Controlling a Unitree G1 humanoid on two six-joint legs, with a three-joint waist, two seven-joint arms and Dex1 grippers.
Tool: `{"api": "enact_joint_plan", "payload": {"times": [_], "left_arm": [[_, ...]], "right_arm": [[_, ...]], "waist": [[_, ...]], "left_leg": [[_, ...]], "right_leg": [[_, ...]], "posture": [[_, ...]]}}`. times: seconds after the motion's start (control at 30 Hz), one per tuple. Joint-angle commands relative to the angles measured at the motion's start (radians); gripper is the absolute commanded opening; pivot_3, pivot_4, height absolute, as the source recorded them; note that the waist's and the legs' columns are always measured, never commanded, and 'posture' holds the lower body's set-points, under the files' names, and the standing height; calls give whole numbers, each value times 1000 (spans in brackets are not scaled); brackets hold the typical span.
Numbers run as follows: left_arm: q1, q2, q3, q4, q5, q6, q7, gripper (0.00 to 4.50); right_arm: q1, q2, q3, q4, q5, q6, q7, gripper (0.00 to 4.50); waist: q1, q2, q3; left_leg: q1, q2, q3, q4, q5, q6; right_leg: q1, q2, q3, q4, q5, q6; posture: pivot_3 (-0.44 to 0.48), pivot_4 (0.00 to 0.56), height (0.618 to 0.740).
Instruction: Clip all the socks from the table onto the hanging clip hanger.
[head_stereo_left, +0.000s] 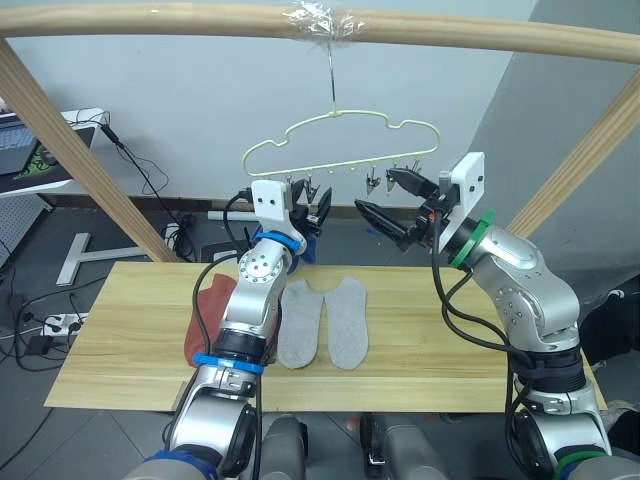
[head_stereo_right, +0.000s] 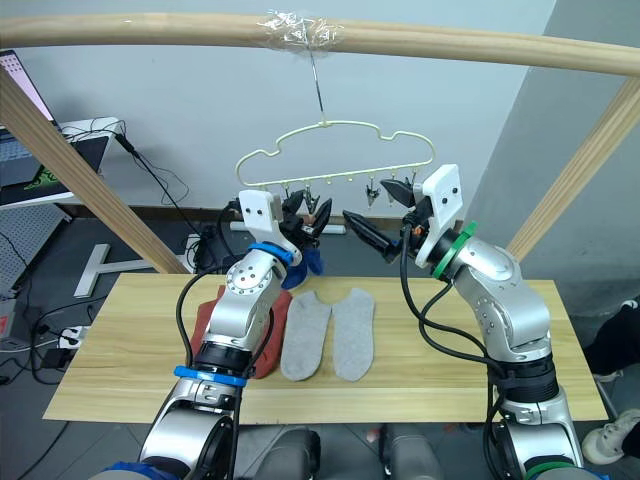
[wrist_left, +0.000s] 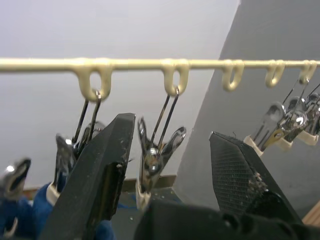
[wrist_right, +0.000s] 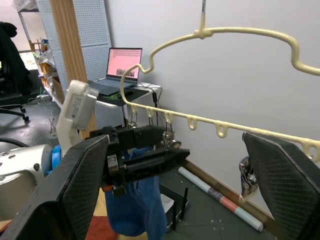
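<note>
Table of light planks lies beneath the clip hanger, which hangs by its hook from the wooden pole. Two grey socks lie flat side by side below the hanger; two rust-red socks beside them are partly hidden behind the left arm. Two blue socks hang from the hanger's end clips. Left gripper is raised to the hanger, jaws apart, one clip between them. Right gripper is raised at the hanger's other end, jaws wide apart, empty.
</note>
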Motion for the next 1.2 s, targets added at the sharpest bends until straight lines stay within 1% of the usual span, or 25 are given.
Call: {"api": "enact_joint_plan", "payload": {"times": [0.03,0.37,0.4,0.43,0.5,0.57,0.67,0.73,0.87,1.0,1.07,1.2], "left_arm": [[-29,-4,11,-6,11,-30,5,2713],[-31,-10,20,14,3,-43,9,2713],[-32,-12,24,16,0,-42,11,2361],[-33,-12,25,17,0,-43,9,2197],[-34,-13,27,18,2,-45,6,1628],[-35,-14,29,20,4,-46,5,949],[-37,-15,32,19,5,-47,4,345],[-37,-15,34,16,5,-46,4,79],[-32,-13,38,10,6,-40,-1,58],[-18,-7,37,-8,5,-14,-6,58],[-3,-6,35,-29,1,4,-12,58],[35,-4,49,-92,-25,59,-23,58]], "right_arm": [[-19,-9,-26,-25,16,-22,11,4500],[11,-17,-26,-52,20,-26,8,4500],[13,-16,-25,-59,22,-22,5,4500],[13,-16,-25,-67,23,-18,2,4500],[14,-16,-25,-74,25,-13,-3,4500],[14,-15,-25,-79,27,-9,-6,4500],[20,-15,-23,-98,32,3,-13,4500],[22,-15,-23,-104,34,7,-15,4500],[30,-13,-13,-80,17,-10,-8,4500],[50,-14,28,-52,-24,-26,0,4500],[69,-31,74,-37,-70,-17,-2,4500],[117,-30,221,115,-245,-44,-50,4500]], "waist": [[0,0,0],[-3,0,0],[-4,0,0],[-5,0,0],[-7,0,0],[-8,0,0],[-8,0,0],[-8,0,0],[-9,0,0],[-9,0,0],[-9,0,0],[-10,0,0]], "left_leg": [[0,0,0,0,0,0],[0,0,0,0,0,0],[0,0,0,0,0,0],[0,0,0,0,0,0],[0,0,0,0,0,0],[0,0,0,0,0,0],[0,0,0,0,0,0],[0,0,0,0,0,0],[0,0,0,0,0,0],[0,0,0,0,0,0],[0,0,0,0,0,0],[1,0,0,0,0,0]], "right_leg": [[0,0,0,0,0,0],[0,0,0,0,0,0],[0,0,0,0,0,0],[0,0,0,0,0,0],[0,0,0,0,0,0],[0,0,0,0,0,0],[0,0,0,0,0,0],[0,0,0,1,0,0],[0,0,0,1,0,0],[0,0,0,1,0,0],[0,0,0,1,0,0],[0,0,0,1,0,0]], "posture": [[-25,208,740],[-33,195,740],[-33,195,740],[-33,195,740],[-33,195,740],[-33,195,740],[-32,200,740],[-30,203,740],[-28,205,740],[-27,207,740],[-16,211,740],[-2,214,740]]}}
